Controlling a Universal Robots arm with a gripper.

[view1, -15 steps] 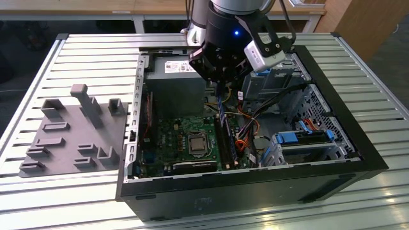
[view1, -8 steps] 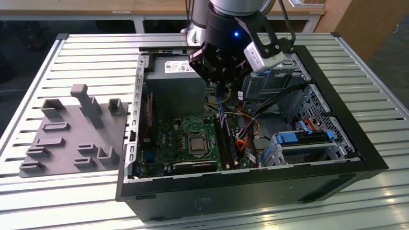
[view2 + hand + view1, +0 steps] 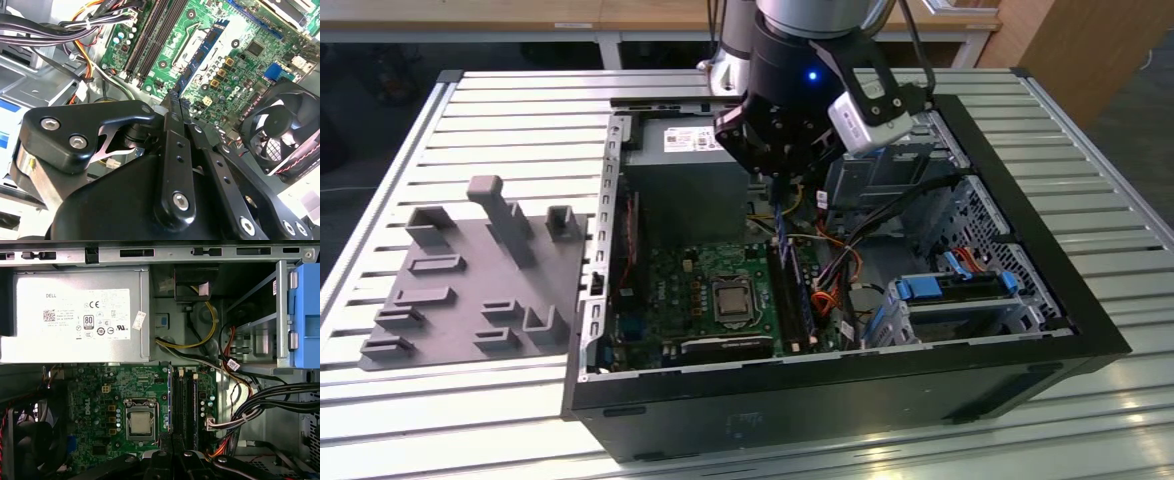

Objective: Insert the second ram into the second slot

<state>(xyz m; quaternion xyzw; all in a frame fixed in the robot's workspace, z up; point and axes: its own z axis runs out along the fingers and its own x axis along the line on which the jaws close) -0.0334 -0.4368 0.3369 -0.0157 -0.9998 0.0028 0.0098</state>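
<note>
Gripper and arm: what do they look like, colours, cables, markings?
The arm is silver-grey metal above a black wrist housing with a small blue light. A pale grey box is bracketed to its side, with black cables looping up. In the second wrist view the gripper is matte black linkage plates with silver screw heads.

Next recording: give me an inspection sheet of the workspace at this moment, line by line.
Surface: slatted metal table carrying an open computer case.
Job's things: blue ram stick on edge beside the dark memory slots, next to the processor socket; seated or held, cannot tell.
Clutter: grey fixture tray on the table at the exterior view's left of the case.
Gripper: gripper hangs over the motherboard, in line with the slots.
Cables: black bundle and yellow wire near the slots; none seen across them.
Surroundings: wooden panel behind the table.
</note>
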